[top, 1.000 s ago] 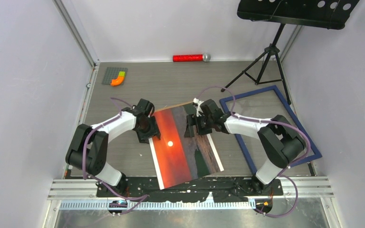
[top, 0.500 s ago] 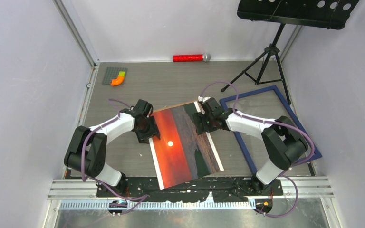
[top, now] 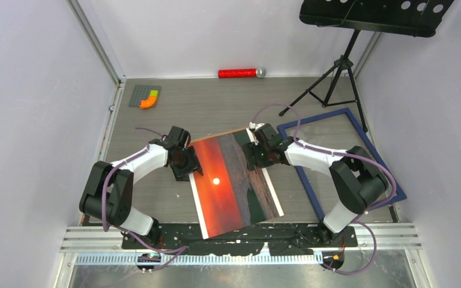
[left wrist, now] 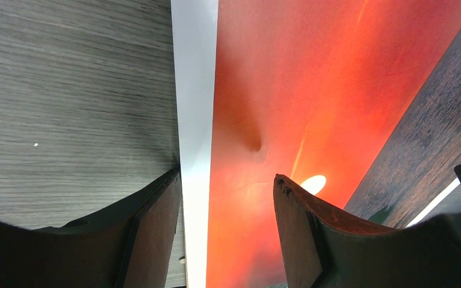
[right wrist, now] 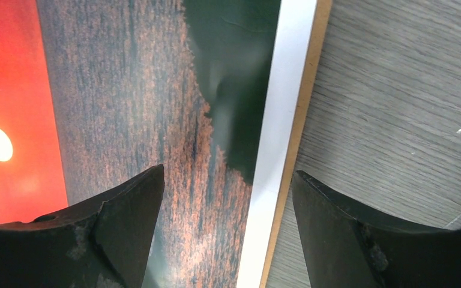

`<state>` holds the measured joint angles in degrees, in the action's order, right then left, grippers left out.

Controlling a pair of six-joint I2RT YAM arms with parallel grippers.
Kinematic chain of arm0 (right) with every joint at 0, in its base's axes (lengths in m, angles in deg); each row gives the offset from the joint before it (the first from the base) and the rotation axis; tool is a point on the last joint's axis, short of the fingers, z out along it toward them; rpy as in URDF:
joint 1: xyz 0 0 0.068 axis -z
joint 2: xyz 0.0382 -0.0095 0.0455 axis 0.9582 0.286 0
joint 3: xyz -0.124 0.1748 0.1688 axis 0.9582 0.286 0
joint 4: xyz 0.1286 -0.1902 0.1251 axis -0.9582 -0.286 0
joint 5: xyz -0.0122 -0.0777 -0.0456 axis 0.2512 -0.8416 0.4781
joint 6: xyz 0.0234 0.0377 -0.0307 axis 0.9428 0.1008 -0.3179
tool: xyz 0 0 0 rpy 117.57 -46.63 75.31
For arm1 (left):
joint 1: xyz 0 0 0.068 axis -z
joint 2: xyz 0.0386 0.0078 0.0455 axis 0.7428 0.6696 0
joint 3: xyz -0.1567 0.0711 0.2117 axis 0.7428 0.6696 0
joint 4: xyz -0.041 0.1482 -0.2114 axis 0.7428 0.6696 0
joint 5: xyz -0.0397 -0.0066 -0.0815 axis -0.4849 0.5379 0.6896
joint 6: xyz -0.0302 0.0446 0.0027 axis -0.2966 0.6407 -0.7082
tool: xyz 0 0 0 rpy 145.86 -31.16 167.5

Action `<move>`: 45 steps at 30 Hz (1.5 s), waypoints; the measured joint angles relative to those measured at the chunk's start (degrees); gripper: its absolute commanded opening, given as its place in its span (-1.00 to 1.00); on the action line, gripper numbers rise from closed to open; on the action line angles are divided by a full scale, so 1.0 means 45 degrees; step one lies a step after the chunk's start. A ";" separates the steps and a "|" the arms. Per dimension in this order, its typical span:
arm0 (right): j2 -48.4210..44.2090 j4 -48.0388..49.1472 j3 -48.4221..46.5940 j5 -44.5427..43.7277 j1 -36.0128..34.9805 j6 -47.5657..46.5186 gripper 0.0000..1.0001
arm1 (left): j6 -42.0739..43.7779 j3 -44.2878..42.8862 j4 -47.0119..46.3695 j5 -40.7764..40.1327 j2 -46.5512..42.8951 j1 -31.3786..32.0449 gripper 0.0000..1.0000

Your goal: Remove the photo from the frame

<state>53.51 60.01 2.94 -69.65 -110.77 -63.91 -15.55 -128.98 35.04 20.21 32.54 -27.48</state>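
The photo [top: 231, 183] lies flat on the table in the middle, a red-orange sunset with dark bands and white edges, on a brown backing board whose edge shows in the right wrist view [right wrist: 297, 144]. The dark blue frame [top: 360, 135] lies apart to the right, with nothing inside it. My left gripper [top: 187, 165] is open over the photo's left white edge [left wrist: 193, 120], one finger on each side of it. My right gripper [top: 255, 157] is open over the photo's right edge [right wrist: 276, 138], straddling it.
A black music stand [top: 336, 78] stands at the back right. A red tube [top: 238, 73] lies by the back wall. A grey plate with an orange piece [top: 146, 96] sits at the back left. White walls close in the table.
My right gripper has moved right and back, from over the photo's dark band to its right edge. My left gripper has stayed at the photo's left edge.
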 measured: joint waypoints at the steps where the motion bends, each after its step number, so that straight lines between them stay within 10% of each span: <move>1: 0.0000 0.0010 0.0000 0.0063 0.0000 0.0000 0.64 | 0.0000 0.0010 -0.0034 0.0019 0.0000 0.0000 0.20; 28: 0.0243 0.0525 0.0126 0.1141 0.0189 0.0170 0.58 | 0.0005 0.1020 -0.1467 0.1530 -0.0597 -0.0719 0.34; 45: 0.1171 0.3079 0.0311 0.5824 -0.0151 0.1933 0.56 | -0.0670 0.2647 -0.5625 0.4299 -0.0763 -0.1083 0.27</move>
<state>58.77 73.87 4.33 -43.44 -111.45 -55.22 -18.57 -117.07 9.73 39.55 29.11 -32.35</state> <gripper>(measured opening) 0.781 0.651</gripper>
